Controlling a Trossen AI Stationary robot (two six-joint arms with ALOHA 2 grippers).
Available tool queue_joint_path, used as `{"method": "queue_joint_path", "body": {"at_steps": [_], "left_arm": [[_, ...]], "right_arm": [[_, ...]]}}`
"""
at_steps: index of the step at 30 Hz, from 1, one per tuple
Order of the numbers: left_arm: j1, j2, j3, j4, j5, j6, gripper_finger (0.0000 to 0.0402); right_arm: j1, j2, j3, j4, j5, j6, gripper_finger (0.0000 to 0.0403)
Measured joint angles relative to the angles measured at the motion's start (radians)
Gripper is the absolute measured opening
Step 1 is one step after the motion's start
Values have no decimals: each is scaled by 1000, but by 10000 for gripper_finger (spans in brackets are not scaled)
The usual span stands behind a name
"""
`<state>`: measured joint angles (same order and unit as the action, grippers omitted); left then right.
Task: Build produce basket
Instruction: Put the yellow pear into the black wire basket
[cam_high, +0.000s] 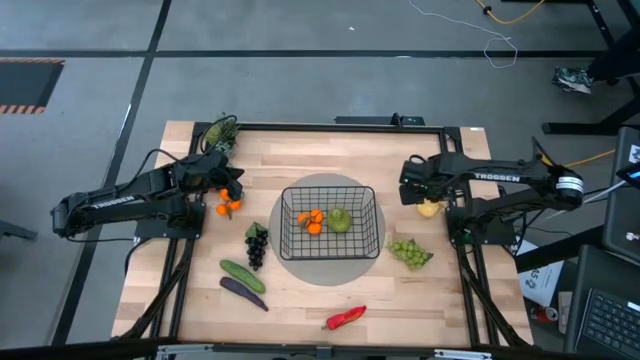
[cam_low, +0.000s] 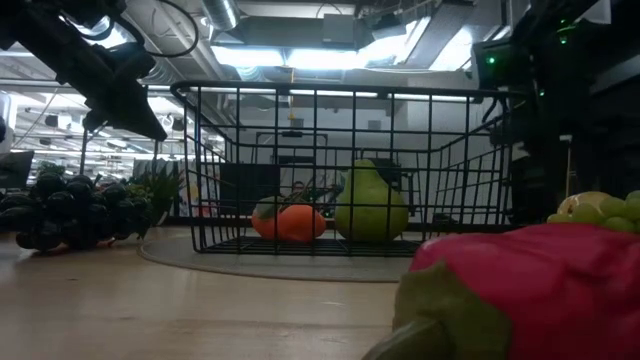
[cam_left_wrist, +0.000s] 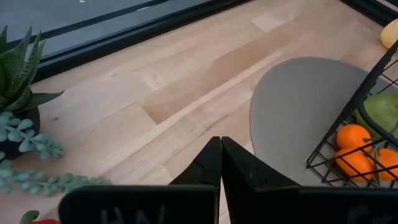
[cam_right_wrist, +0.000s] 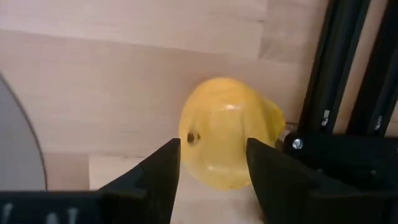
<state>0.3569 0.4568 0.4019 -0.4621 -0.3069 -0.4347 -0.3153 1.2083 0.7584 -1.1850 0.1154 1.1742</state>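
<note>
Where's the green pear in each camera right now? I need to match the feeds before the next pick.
High view: the green pear lies inside the basket, right of the oranges.
Low view: pear stands behind the mesh, centre, right of the oranges.
Left wrist view: pear at the right edge, beyond the oranges.
Right wrist view: not in it; only the lemon shows.
Shared landmark: the basket.

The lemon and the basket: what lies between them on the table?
In the high view, only bare wood and the edge of the grey mat lie between the lemon and the basket; the right gripper hovers over the lemon.
</note>
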Motion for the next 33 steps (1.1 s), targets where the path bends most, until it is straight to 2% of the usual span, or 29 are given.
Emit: {"method": "queue_joint_path", "body": {"at_steps": [4,11,13,22,27,30,33], "left_arm": [[0,0,0,0,0,0,0],[0,0,0,0,0,17,0],[0,0,0,0,0,30,0],[0,0,0,0,0,36,0],[0,0,0,0,0,28,0],[0,0,0,0,0,26,0],[0,0,0,0,0,25,0]], "right_arm": [[0,28,0,-3,50,28,184],[0,84,0,-22,48,52,183],[0,100,0,-21,46,16,183],[0,137,1,55,25,-441,183],[1,138,0,213,13,-739,183],[1,138,0,327,-29,-926,183],[1,138,9,353,-17,-967,183]]}}
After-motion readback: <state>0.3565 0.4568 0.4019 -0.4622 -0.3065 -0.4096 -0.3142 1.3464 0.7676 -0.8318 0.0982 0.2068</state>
